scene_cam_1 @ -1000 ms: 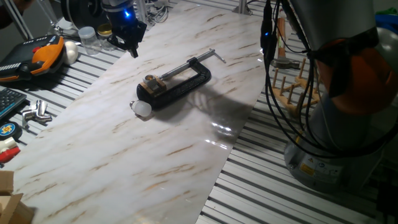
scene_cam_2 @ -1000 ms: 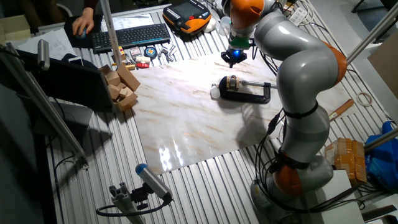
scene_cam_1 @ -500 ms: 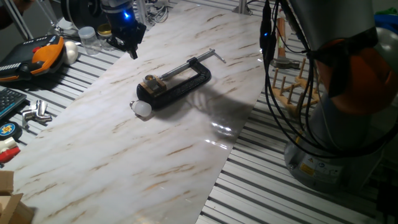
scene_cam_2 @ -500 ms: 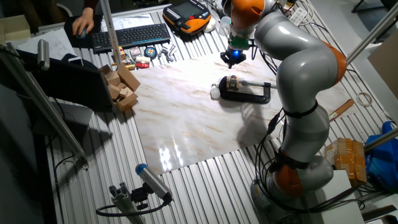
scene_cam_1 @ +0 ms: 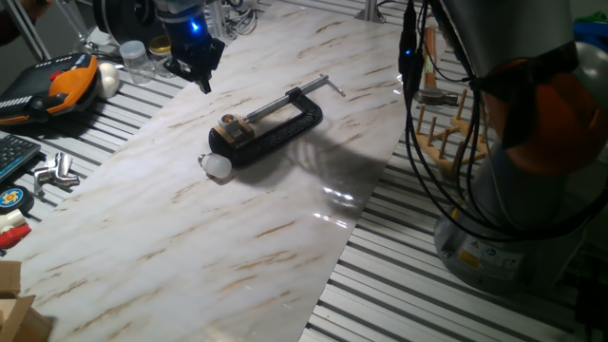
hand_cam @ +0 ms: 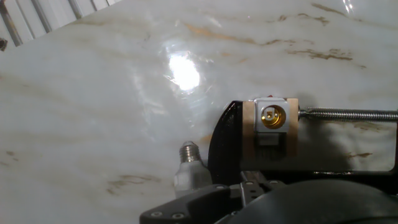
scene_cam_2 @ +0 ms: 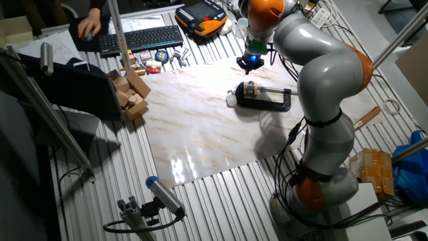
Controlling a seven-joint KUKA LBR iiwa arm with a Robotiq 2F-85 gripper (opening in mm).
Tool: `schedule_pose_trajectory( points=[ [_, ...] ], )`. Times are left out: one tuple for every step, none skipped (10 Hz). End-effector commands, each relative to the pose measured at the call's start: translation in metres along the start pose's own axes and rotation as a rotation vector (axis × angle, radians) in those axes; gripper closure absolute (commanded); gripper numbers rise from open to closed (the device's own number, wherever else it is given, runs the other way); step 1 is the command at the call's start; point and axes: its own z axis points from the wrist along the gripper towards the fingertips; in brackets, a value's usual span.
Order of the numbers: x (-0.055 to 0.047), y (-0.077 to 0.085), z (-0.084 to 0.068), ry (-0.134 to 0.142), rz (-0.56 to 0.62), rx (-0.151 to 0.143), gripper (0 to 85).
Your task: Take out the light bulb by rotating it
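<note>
The light bulb [scene_cam_1: 218, 164] lies on its side on the marble slab [scene_cam_1: 171, 247], out of its socket, close against the rounded end of the black C-clamp [scene_cam_1: 275, 128]. In the hand view the bulb [hand_cam: 188, 163] shows its grey screw base pointing up the frame, and the white socket block [hand_cam: 272, 118] in the clamp [hand_cam: 222, 143] shows an empty brass hole. My gripper [scene_cam_1: 193, 74] hangs above the slab's far left edge, well clear of bulb and clamp, shut and holding nothing. From the other side the gripper [scene_cam_2: 251, 64] sits beyond the clamp [scene_cam_2: 265, 98] and bulb [scene_cam_2: 231, 100].
An orange-black pendant [scene_cam_1: 62, 87], a white egg-shaped object [scene_cam_1: 109, 81] and glass jars [scene_cam_1: 135, 57] lie left of the slab. A wooden peg rack [scene_cam_1: 445, 133] stands to the right beside the robot base. Wooden blocks [scene_cam_2: 130, 94] and a keyboard [scene_cam_2: 144, 38] sit further off.
</note>
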Motion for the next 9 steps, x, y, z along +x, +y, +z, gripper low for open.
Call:
schedule_pose_trajectory(
  points=[
    [0.003,-0.001,0.0,-0.003,0.0,-0.001,85.0],
    [0.006,-0.002,-0.001,-0.005,-0.003,-0.002,85.0],
    [0.007,-0.004,-0.002,-0.005,-0.006,0.0,85.0],
    [0.009,-0.005,-0.002,-0.008,-0.009,0.002,85.0],
    [0.011,-0.005,-0.001,-0.008,-0.009,0.002,85.0],
    [0.013,-0.004,0.0,-0.008,-0.009,-0.001,85.0],
    [0.015,-0.003,0.003,-0.015,-0.009,-0.001,85.0],
    [0.017,-0.002,0.005,-0.018,-0.006,0.0,85.0],
    [0.018,-0.002,0.005,-0.018,-0.004,-0.002,85.0]
  ],
)
